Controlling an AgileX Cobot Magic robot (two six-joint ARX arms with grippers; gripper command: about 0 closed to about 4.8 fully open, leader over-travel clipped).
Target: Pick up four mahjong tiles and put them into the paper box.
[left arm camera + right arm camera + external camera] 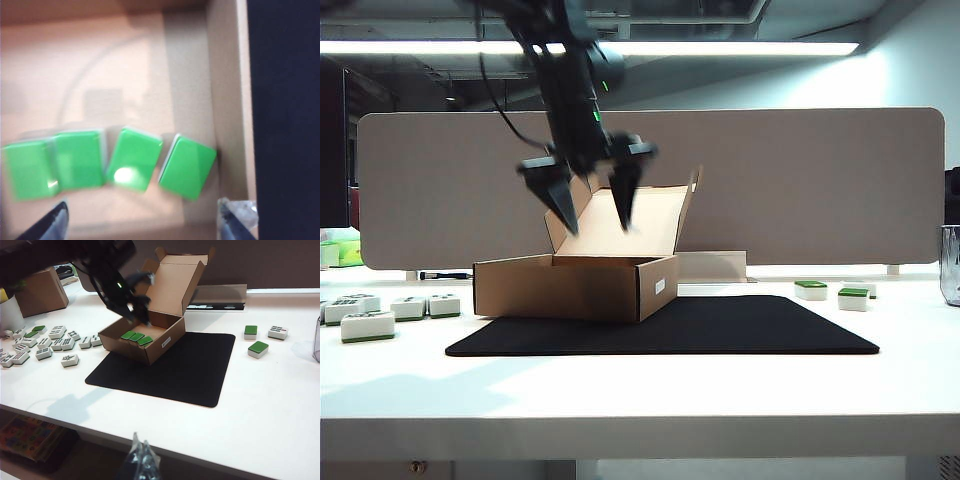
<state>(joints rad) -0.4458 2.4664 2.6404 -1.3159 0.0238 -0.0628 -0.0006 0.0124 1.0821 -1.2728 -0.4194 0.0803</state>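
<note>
1. An office or lab workspace: a white desk (640, 400) backed by a grey fabric partition screen (800, 185).
2. Above the screen run a long ceiling strip light (740, 48) and bare pipes.
3. On the desk sits a cardboard carton (46, 290).

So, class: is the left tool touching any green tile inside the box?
Apart. The exterior view shows the left tool, jaws open, hanging above the paper box; the mahjong tiles lie on its floor.

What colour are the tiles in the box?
Bright green tops on all four tiles in the box; clearest in the left wrist view.
</note>
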